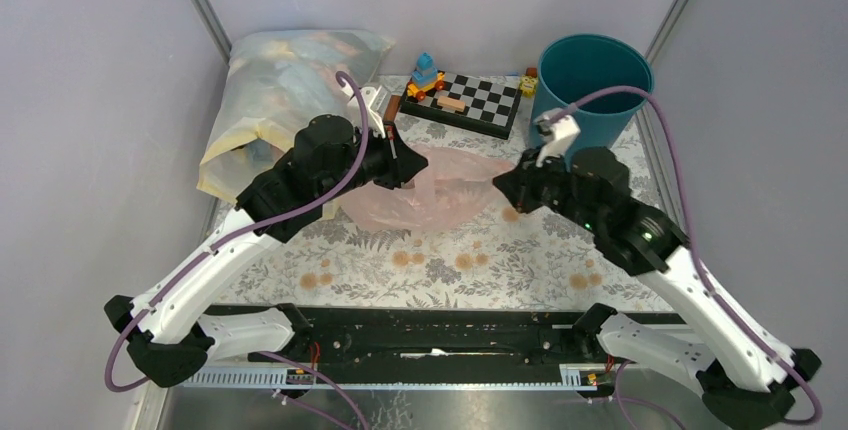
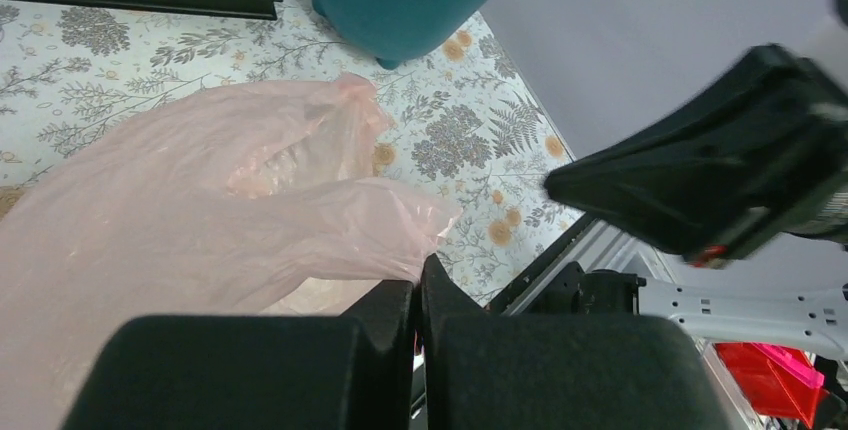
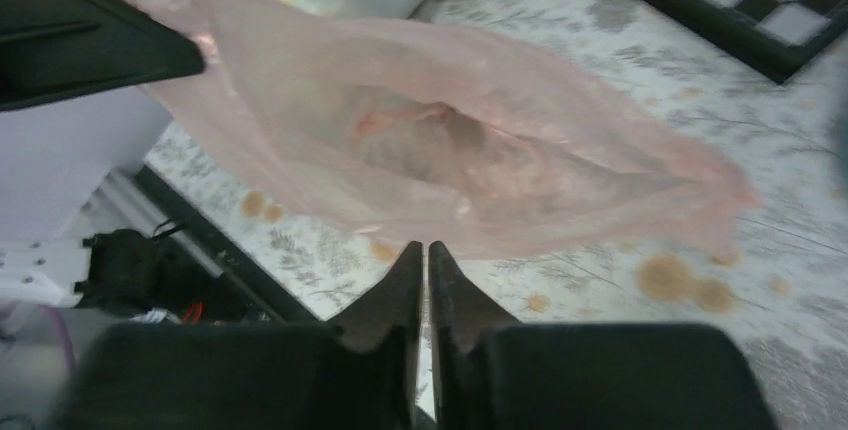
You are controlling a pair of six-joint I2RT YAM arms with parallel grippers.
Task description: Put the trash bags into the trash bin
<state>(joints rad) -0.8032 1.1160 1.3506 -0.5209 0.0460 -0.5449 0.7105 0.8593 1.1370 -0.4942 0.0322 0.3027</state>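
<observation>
**Pink bag (image 1: 445,190) hung crumpled above mid-table, short of the bin (image 1: 612,128)**

The thin, see-through pink bag hung wrinkled above the flowered table (image 1: 450,270), nearer and left of the teal bin at the far right. The left gripper (image 2: 418,278) reached in high from the left, its jaws pressed together on the bag's left edge. The right gripper (image 3: 421,250) pointed at the bag's right end, jaws a narrow slit apart, gripping nothing. At the far left, a yellowish sack (image 1: 290,70) held coloured items.
</observation>
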